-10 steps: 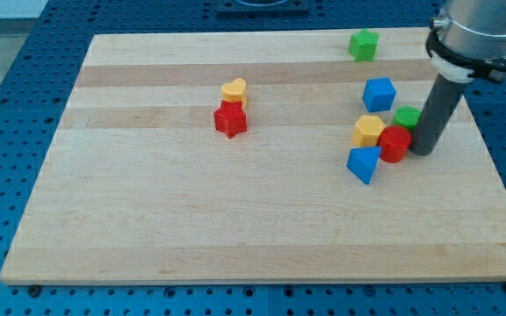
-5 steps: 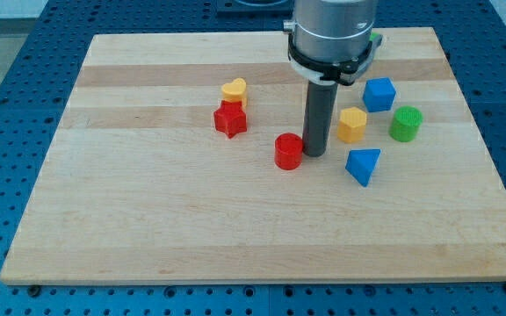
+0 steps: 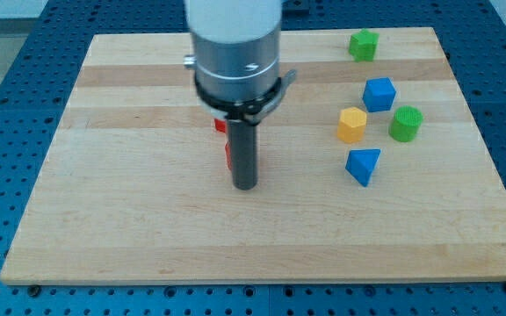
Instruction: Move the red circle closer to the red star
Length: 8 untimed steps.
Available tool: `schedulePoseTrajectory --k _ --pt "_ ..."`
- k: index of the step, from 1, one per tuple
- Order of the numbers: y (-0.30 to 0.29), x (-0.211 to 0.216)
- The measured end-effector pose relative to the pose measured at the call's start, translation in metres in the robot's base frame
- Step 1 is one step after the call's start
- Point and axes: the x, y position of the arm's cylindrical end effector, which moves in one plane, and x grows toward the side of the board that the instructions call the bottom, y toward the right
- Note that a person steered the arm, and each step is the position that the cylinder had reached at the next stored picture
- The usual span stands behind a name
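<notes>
My tip (image 3: 246,185) rests on the board left of the middle. The rod and the arm above it hide most of the red blocks. A sliver of red (image 3: 227,154) shows at the rod's left edge, which looks like the red circle touching the rod. Another bit of red (image 3: 220,125) shows just above it under the arm's collar, where the red star was. The two red bits are very close together. The yellow heart is hidden behind the arm.
At the view's right are a yellow hexagon (image 3: 351,125), a blue cube (image 3: 379,94), a green cylinder (image 3: 405,124), a blue triangle (image 3: 363,165), and a green block (image 3: 364,44) near the wooden board's (image 3: 104,228) top edge.
My tip has swept left across the board, pushing the red circle from the right cluster to beside the red star. The arm now covers the star and yellow heart.
</notes>
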Motion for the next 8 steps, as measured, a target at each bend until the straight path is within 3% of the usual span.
schedulePoseTrajectory --k 2,4,8 --pt "-0.034 0.003" --pt "-0.004 0.001" --pt "-0.004 -0.058"
